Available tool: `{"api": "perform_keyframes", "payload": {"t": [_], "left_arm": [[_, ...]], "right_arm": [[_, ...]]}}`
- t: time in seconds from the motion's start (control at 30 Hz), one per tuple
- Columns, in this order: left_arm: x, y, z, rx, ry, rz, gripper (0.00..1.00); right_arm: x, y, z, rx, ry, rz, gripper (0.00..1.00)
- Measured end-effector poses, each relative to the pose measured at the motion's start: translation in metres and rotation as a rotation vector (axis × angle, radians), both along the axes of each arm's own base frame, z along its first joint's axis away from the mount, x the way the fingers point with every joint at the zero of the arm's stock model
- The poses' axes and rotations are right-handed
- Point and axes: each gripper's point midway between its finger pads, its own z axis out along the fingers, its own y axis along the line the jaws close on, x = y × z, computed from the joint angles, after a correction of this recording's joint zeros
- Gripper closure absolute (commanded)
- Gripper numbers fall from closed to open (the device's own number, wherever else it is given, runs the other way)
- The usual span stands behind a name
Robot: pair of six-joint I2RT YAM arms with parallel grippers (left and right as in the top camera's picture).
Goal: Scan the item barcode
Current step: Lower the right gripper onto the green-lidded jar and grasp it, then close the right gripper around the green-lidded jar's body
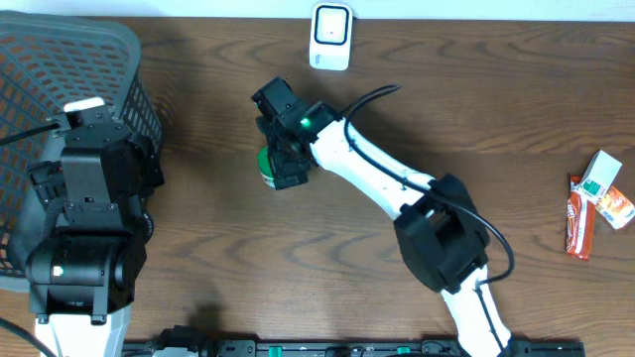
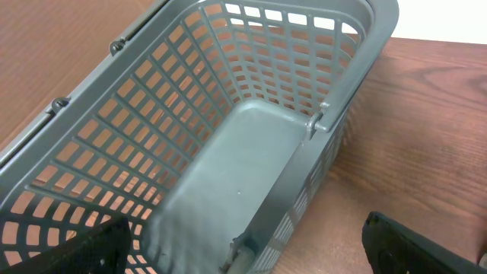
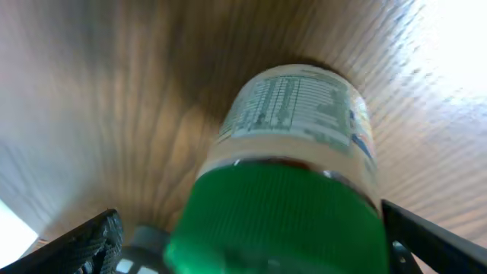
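The item is a jar with a green ribbed lid (image 3: 274,221) and a printed label (image 3: 297,106). It stands on the wooden table, and the overhead view shows it (image 1: 266,165) left of centre. My right gripper (image 3: 251,243) is open and straddles the lid: the left finger (image 3: 84,247) stands clear of it, the right finger (image 3: 426,236) is close beside it. From overhead this gripper (image 1: 283,159) covers most of the jar. A white scanner (image 1: 330,37) lies at the table's far edge. My left gripper (image 2: 243,251) is open over the basket's rim.
A grey mesh basket (image 1: 60,59) stands at the left, its inside (image 2: 228,167) showing no items. At the right edge lie a red-and-orange packet (image 1: 579,220), a white-and-green box (image 1: 600,177) and an orange packet (image 1: 616,206).
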Motion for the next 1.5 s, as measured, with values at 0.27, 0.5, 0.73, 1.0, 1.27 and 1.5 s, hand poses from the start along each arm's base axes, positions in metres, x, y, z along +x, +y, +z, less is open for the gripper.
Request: {"api": "perform_keyframes", "payload": {"t": [0.27,0.5,0.73,1.0,1.27,1.5], "left_arm": [[0.0,0.0,0.0,0.0,0.0,0.0,0.04],[0.0,0.0,0.0,0.0,0.0,0.0,0.04],[0.0,0.0,0.0,0.0,0.0,0.0,0.04],[0.0,0.0,0.0,0.0,0.0,0.0,0.04],[0.0,0.0,0.0,0.0,0.0,0.0,0.04],[0.0,0.0,0.0,0.0,0.0,0.0,0.04]], "right_arm": [[-0.01,0.004,-0.04,-0.017,0.082,0.022,0.07],[-0.013,0.003,-0.04,-0.019,0.103,0.022,0.34],[-0.025,-0.004,-0.038,-0.05,0.136,0.069,0.39],[-0.03,-0.006,-0.038,-0.082,0.077,0.276,0.45],[-0.044,-0.038,-0.039,-0.194,0.013,0.713,0.44],[-0.053,-0.088,-0.041,-0.256,0.02,1.105,0.43]]}}
